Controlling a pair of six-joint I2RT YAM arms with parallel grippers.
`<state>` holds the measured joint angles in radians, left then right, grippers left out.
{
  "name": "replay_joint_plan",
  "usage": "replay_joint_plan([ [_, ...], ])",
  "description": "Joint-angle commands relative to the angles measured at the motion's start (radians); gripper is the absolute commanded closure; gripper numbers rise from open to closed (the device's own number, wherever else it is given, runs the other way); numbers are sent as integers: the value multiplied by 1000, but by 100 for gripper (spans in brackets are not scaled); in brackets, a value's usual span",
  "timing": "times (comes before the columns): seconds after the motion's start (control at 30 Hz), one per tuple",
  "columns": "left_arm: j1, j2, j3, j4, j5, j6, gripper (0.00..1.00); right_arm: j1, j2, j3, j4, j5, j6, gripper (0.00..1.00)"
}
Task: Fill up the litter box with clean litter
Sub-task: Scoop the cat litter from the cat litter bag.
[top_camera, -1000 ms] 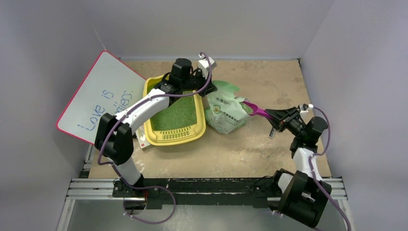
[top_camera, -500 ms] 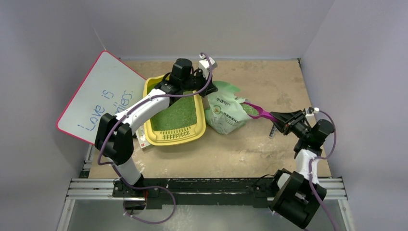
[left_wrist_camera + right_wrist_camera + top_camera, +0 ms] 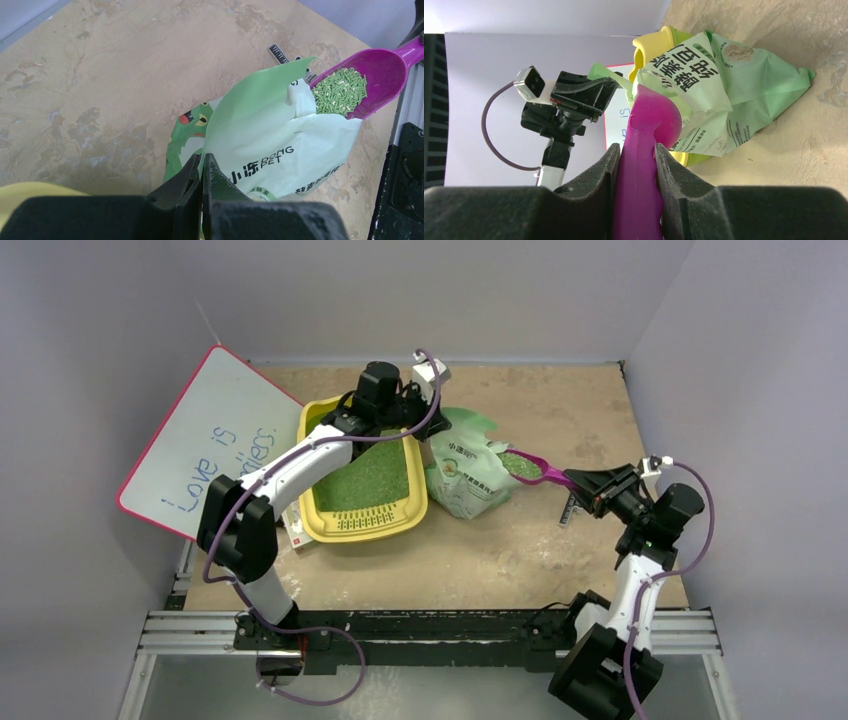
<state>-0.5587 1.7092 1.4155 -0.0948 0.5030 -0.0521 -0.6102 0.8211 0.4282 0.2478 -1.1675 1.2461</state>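
The yellow litter box [image 3: 322, 510] sits left of centre, with green litter [image 3: 375, 480] covering its floor; its rim also shows in the right wrist view [image 3: 649, 42]. My left gripper [image 3: 425, 432] is shut on the upper edge of the pale green litter bag [image 3: 468, 475], its jaws pinching the bag's edge [image 3: 202, 165]. My right gripper [image 3: 582, 483] is shut on the handle of the purple scoop [image 3: 530, 468]. The scoop's bowl [image 3: 385, 75] sits at the bag's open mouth and holds green pellets [image 3: 340, 91].
A white board with a pink edge [image 3: 200, 440] leans at the left, beside the litter box. A small black-and-white strip [image 3: 568, 510] lies on the table under my right gripper. A small white box [image 3: 295, 527] pokes out beside the litter box's near corner.
My right gripper and the scoop have shifted a little to the right, away from the bag, and the right arm's elbow has swung inward. The left arm and the bag have not moved.
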Motion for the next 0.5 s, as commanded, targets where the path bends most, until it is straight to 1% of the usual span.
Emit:
replay_joint_plan([
  [0.0, 1, 4, 18, 35, -54, -19, 100, -4, -30, 46, -34, -8, -13, 100],
  [0.3, 3, 1, 27, -5, -102, -9, 100, -6, -30, 47, -40, 1, -16, 100],
  [0.33, 3, 3, 27, -4, -103, -10, 100, -6, -30, 54, -53, 3, -22, 100],
  [0.47, 3, 8, 30, -7, -115, -14, 100, -8, -33, 103, -200, 20, -99, 100],
])
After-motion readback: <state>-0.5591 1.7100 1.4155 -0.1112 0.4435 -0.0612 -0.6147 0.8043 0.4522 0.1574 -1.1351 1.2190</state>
